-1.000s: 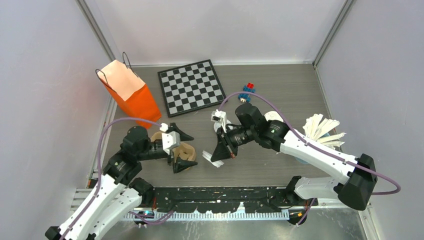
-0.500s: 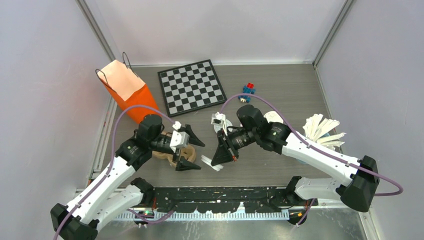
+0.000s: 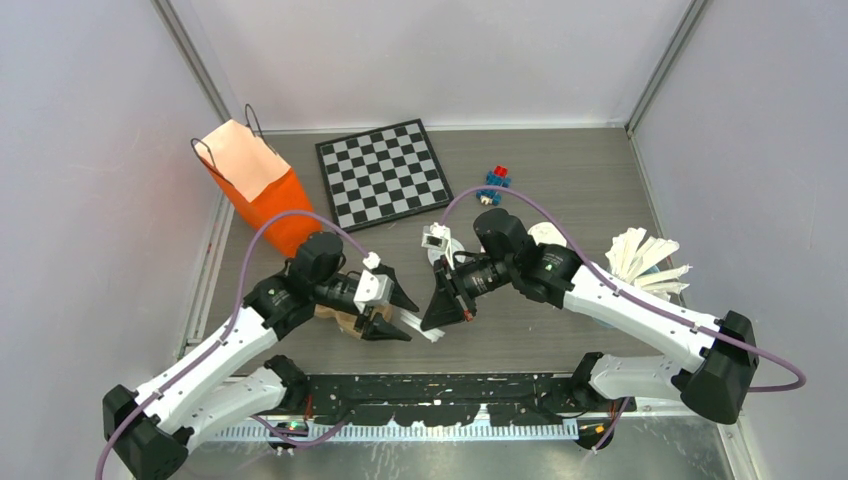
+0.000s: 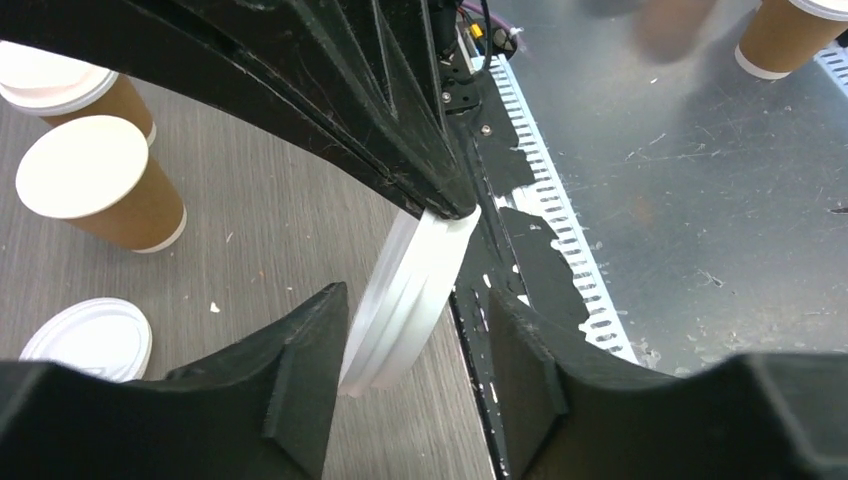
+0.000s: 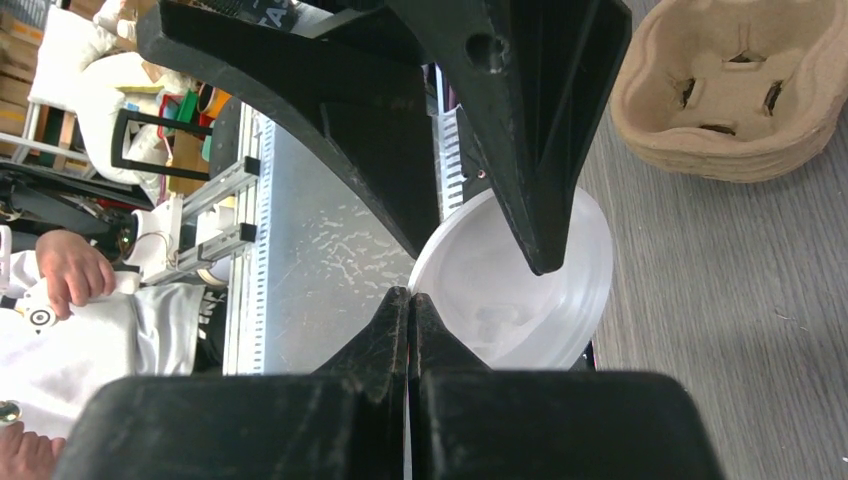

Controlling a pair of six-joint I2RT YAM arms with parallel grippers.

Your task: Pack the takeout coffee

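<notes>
The right hand (image 5: 410, 300) is clenched on the rim of a clear white lid (image 4: 405, 290) and holds it on edge, well above the surface (image 3: 560, 180), near the front edge. The lid is tilted, with its upper rim at the right hand's fingertips.

The left hand (image 3: 410, 320) is released, with its two fingers (image 4: 300, 370) spread on either side of the lid. In the left wrist view one finger looks close against the lid's lower rim and the other stands a little apart. Whether either one touches cannot be told.

Two cups stand upright and near each other on the surface, seen in the left wrist view: one cup (image 4: 95, 190) with a flat white lid, and another cup (image 4: 65, 90) behind it, partly cut off by the right hand. A loose lid (image 4: 88, 338) lies flat near the first cup. A third cup (image 4: 785, 35) stands on the metal plate (image 4: 700, 200) beyond the surface's front edge.

The tray (image 5: 740, 100) lies on the surface beside the hands, under the left arm in the top view, with no cup in the sockets that show. An orange bag (image 3: 265, 190) stands open at the far left, with a chessboard (image 3: 383, 175) just beside it.
</notes>
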